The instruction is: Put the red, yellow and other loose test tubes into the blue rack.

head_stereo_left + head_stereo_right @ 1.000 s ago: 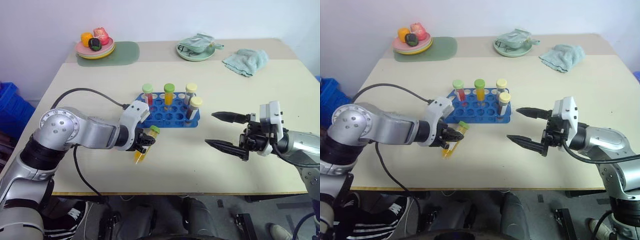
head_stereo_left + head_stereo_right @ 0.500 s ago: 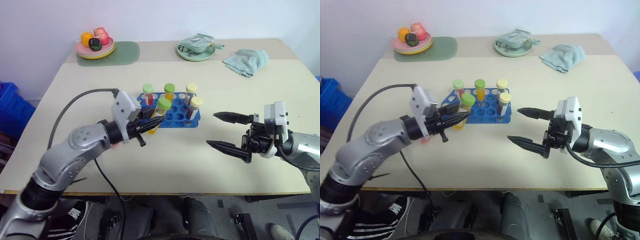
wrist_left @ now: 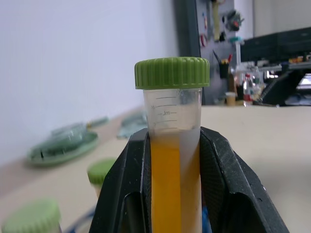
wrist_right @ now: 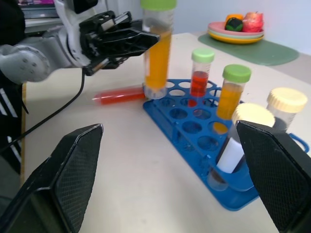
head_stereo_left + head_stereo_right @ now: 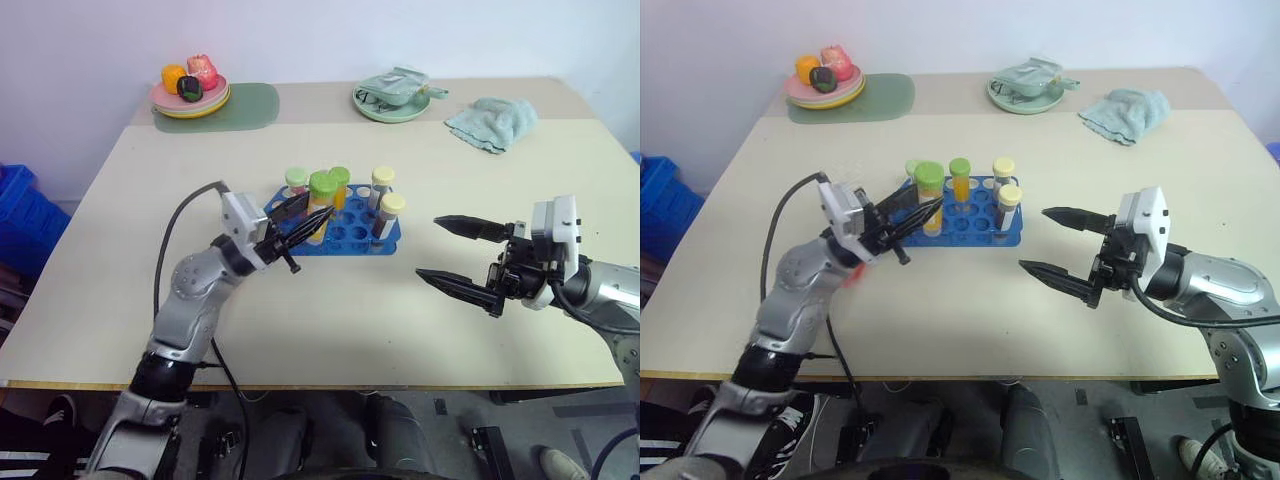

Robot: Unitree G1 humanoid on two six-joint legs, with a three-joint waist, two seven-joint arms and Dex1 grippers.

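Observation:
My left gripper (image 5: 303, 216) is shut on a green-capped test tube of yellow liquid (image 5: 319, 205). It holds the tube upright at the left end of the blue rack (image 5: 351, 238), with the tube's lower end close above the rack's corner holes (image 4: 154, 92). The left wrist view shows the tube (image 3: 172, 145) clamped between both black fingers (image 3: 124, 194). In the rack stand a red tube (image 4: 199, 77), a yellow tube (image 4: 232, 92) and two cream-capped tubes (image 5: 391, 208). A loose red tube (image 4: 118, 96) lies on the table beside the rack. My right gripper (image 5: 428, 246) is open, to the right of the rack.
At the table's back stand a plate of fruit (image 5: 190, 98) on a green mat (image 5: 240, 108), a green plate (image 5: 392, 103) and a teal cloth (image 5: 490, 122). A blue bin (image 5: 20, 215) stands off the table's left edge. A black cable (image 5: 175, 250) loops over my left arm.
My left gripper has lifted the yellow tube from low in front of the rack, turned it upright and carried it to the rack's left end. The right gripper has stayed in place, open.

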